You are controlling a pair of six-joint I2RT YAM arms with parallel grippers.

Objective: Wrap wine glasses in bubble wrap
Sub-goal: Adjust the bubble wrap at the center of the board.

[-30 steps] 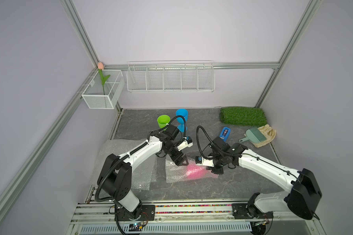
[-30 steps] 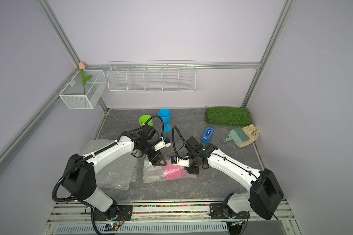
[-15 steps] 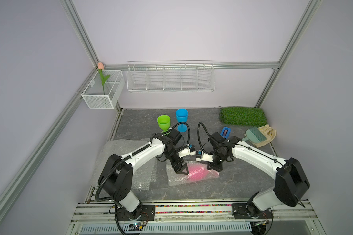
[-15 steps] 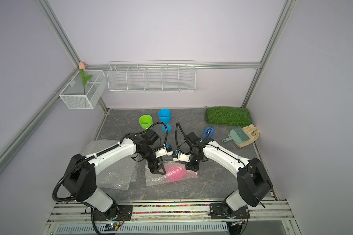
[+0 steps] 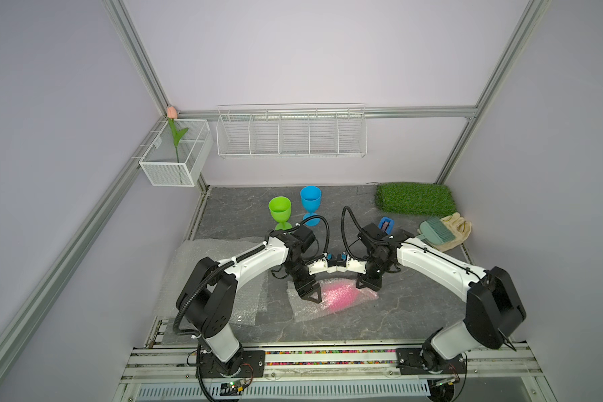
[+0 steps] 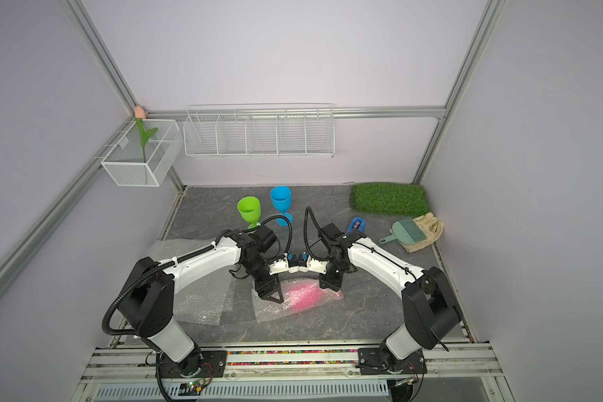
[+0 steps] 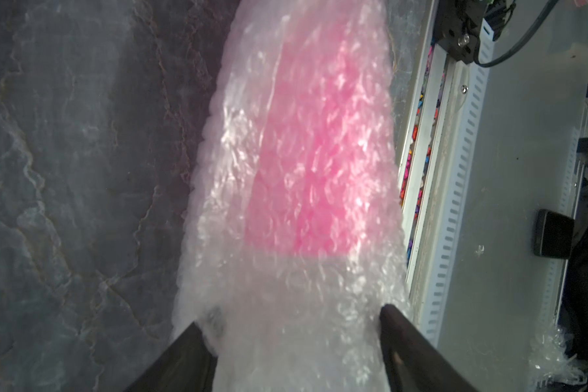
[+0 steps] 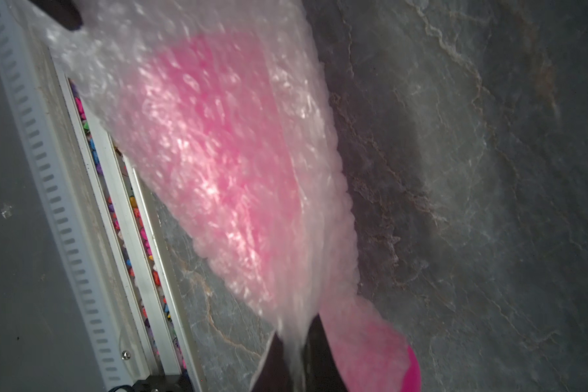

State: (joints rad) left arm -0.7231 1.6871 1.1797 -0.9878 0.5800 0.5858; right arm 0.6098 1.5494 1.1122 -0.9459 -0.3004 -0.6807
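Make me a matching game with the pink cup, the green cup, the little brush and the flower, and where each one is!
Things:
1. pink goblet
2. green goblet
3. brush
4. tulip

Places:
A. standing upright beside the blue goblet
B. in the white mesh basket on the wall
C. lying down, covered in bubble wrap
D. resting partly on the beige glove

Pairs: 1-C, 2-A, 3-D, 4-B.

Soft, even light fills both top views; wrist close-ups blur, glare speckling the bubble wrap, shadow just beside it.
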